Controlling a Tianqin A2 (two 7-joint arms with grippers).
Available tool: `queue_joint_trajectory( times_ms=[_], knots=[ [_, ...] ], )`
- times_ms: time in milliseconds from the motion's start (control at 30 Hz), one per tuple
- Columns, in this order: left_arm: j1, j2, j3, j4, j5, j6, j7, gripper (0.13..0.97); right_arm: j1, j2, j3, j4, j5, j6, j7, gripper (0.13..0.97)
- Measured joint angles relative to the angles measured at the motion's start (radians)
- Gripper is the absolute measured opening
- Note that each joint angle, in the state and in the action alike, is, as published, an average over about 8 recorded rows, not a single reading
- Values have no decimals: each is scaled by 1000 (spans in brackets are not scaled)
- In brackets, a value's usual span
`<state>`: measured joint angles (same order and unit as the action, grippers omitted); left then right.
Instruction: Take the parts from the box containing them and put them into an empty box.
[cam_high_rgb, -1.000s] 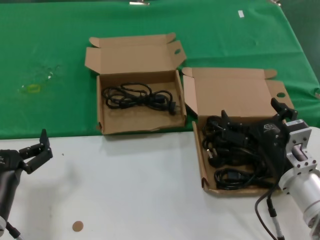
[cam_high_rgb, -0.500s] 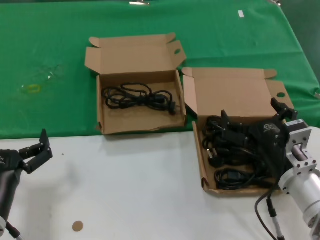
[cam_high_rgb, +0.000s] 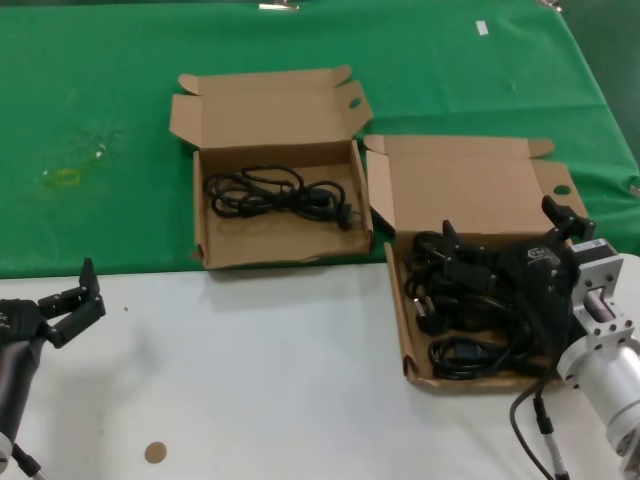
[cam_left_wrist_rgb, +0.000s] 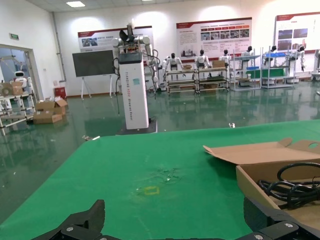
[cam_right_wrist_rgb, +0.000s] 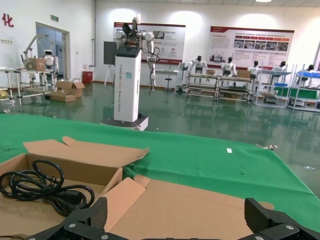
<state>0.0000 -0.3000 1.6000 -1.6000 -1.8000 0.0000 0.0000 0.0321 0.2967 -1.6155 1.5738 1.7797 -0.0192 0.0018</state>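
my right gripper (cam_high_rgb: 500, 262) hangs with jaws spread wide and empty over the heap of black looped power cords (cam_high_rgb: 462, 318) in the shallow brown cardboard box with the round hole (cam_high_rgb: 460, 215) on my right. one black cord bundle (cam_high_rgb: 278, 192) already lies in the twin brown carton with the oval hole (cam_high_rgb: 272, 150), just beside it on the green table cloth (cam_high_rgb: 100, 100). my left gripper (cam_high_rgb: 70, 300) waits over the white table (cam_high_rgb: 270, 380), jaws open, holding nothing.

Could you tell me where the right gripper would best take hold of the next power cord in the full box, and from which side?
Probably from straight above: the box walls block the sides. Of the cords, the bundle nearest the robot lies apart, so pinch across its looped strands, not the plug. The right gripper is open over the pile.
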Motion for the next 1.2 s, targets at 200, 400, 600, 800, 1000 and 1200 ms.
queue_joint_trajectory(
  times_ms=[200,400,600,800,1000,1200],
  knots=[
    [0,0,0,0,0,0,0,966,0,0,0,0,0,0,0,966],
    [0,0,0,0,0,0,0,966,0,0,0,0,0,0,0,966],
    [0,0,0,0,0,0,0,966,0,0,0,0,0,0,0,966],
    [0,0,0,0,0,0,0,966,0,0,0,0,0,0,0,966],
    [0,0,0,0,0,0,0,966,0,0,0,0,0,0,0,966],
    [0,0,0,0,0,0,0,966,0,0,0,0,0,0,0,966]
  ],
)
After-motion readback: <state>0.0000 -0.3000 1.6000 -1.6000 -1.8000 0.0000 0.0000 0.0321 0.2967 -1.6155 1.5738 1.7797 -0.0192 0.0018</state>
